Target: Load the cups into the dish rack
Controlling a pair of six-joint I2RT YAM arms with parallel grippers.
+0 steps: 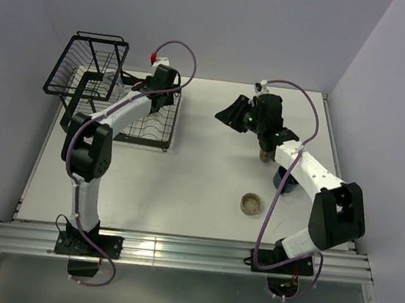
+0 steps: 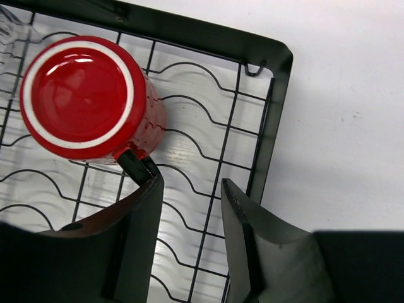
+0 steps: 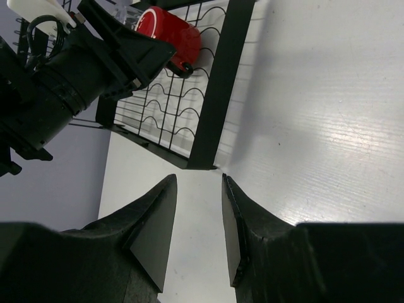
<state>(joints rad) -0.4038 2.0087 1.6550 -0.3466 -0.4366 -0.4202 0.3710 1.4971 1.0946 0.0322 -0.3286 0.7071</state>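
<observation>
The red mug [image 2: 79, 91] stands upside down on the flat tray of the black dish rack [image 2: 278, 95], its handle beside one fingertip of my left gripper [image 2: 189, 183]. That gripper is open, with only rack wire showing between its fingers. A clear glass [image 2: 9, 31] sits in the rack past the mug. My right gripper [image 3: 198, 178] hangs open over bare table near the rack [image 3: 230, 57], facing the red mug [image 3: 167, 28]. On the table lie a low beige cup [image 1: 251, 203], a tan cup [image 1: 264, 157] and a dark blue mug [image 1: 285, 181], both partly under the right arm.
The rack's taller wire basket [image 1: 87, 67] rises at the far left, by the wall. My left gripper [image 1: 163, 96] hovers over the flat tray [image 1: 162, 145], and my right gripper [image 1: 230, 115] is mid-table. Walls close in the left, back and right sides.
</observation>
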